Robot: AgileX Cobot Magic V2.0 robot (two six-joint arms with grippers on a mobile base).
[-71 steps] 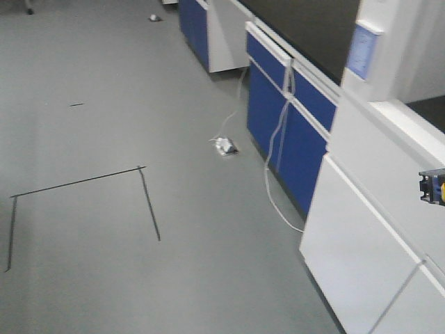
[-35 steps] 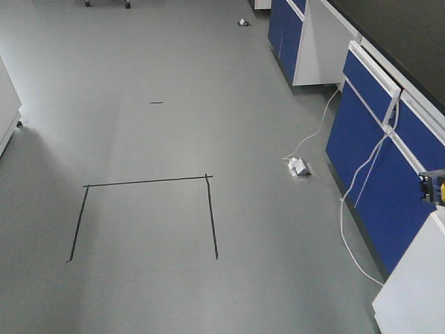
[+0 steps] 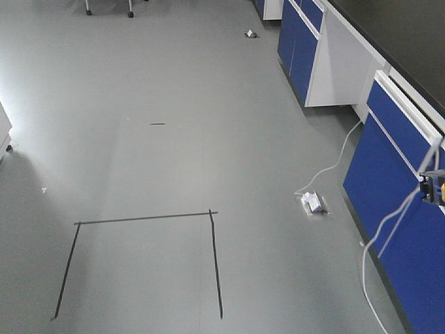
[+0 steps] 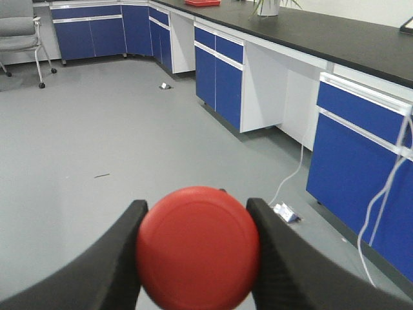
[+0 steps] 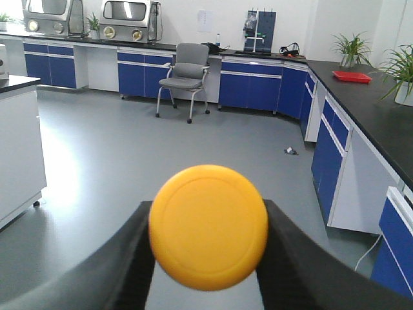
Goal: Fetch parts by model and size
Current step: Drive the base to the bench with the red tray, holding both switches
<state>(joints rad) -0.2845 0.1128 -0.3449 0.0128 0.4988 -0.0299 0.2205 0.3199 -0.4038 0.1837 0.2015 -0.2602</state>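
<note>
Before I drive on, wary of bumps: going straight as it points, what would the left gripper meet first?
The left gripper, shut on the red push-button, faces open floor; probably the blue cabinets first, depth unclear.

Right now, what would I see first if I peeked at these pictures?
A big red button fills the left wrist view, pinched in the left tool. A big yellow button sits the same way in the right tool. In the front view, black tape lines mark the grey floor.
</note>
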